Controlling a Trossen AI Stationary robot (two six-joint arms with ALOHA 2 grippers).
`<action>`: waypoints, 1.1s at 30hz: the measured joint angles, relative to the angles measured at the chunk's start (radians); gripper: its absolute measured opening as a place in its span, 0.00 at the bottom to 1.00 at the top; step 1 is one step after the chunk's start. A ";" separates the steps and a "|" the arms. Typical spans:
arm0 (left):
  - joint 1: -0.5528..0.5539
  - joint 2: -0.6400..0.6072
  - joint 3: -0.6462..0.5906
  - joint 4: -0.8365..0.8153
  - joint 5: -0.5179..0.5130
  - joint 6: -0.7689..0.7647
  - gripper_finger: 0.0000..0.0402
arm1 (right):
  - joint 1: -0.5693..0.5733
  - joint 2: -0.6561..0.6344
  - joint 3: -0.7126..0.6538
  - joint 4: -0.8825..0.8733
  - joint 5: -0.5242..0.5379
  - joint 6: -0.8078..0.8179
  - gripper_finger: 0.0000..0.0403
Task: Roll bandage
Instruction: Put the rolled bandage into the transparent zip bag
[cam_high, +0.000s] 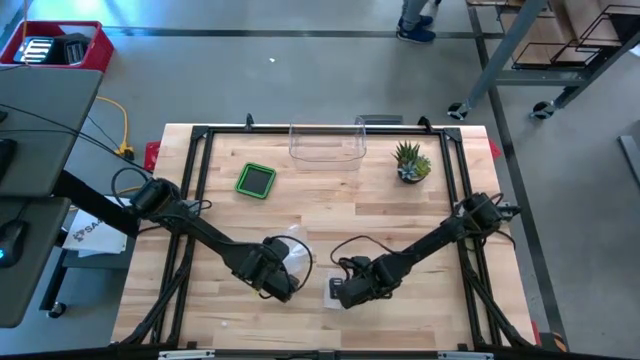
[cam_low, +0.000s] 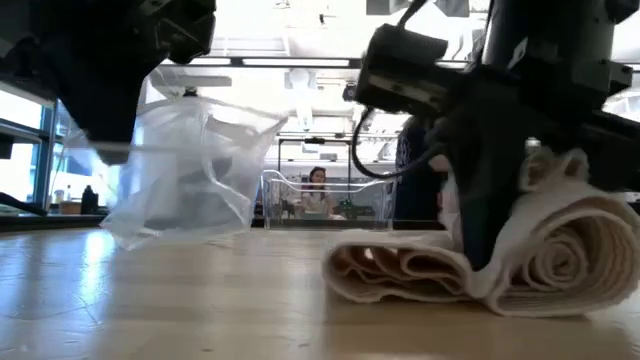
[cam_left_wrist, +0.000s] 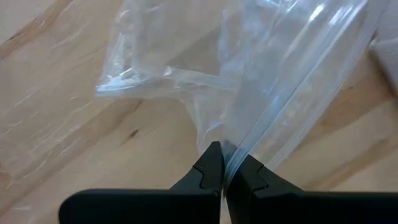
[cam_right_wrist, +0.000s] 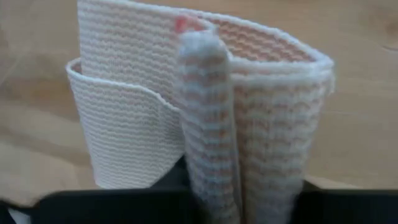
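Observation:
A white elastic bandage (cam_low: 470, 265), loosely rolled and flattened, lies on the wooden table near the front edge. It fills the right wrist view (cam_right_wrist: 205, 112). My right gripper (cam_high: 345, 292) stands over it, shut on it. A clear plastic zip bag (cam_low: 190, 170) stands left of the bandage with its lower edge on the table. My left gripper (cam_left_wrist: 225, 168) is shut on the bag; it also shows in the high view (cam_high: 278, 278). My left gripper pinches the bag's zip-strip edge (cam_left_wrist: 242, 146) between its two fingertips, coming from above. The bag hangs slack below the fingers, its bottom (cam_low: 135, 235) on the table. My right gripper comes down from above, and a dark finger (cam_low: 478, 225) stands between the bandage's flat loop and its rolled end. It pinches several layers at an upright fold (cam_right_wrist: 208, 168), which hides the fingertips. The bandage's underside (cam_low: 420, 295) rests on the table.
A green square container (cam_high: 256, 180), a clear plastic box (cam_high: 326, 145) and a small potted plant (cam_high: 411, 163) stand at the table's far side. Black frame rails (cam_high: 195, 200) run along the table's left and right sides. A person stands beyond the far edge.

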 joint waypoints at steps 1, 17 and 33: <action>0.004 -0.006 0.000 0.006 0.000 0.000 0.00 | 0.005 0.000 0.001 0.001 0.000 -0.035 0.11; 0.147 -0.154 0.000 0.182 0.065 0.311 0.00 | 0.136 -0.301 -0.005 0.103 0.419 -0.262 0.09; 0.143 -0.086 0.001 0.698 0.114 0.250 0.00 | 0.142 -0.433 -0.003 0.394 0.489 -0.538 0.09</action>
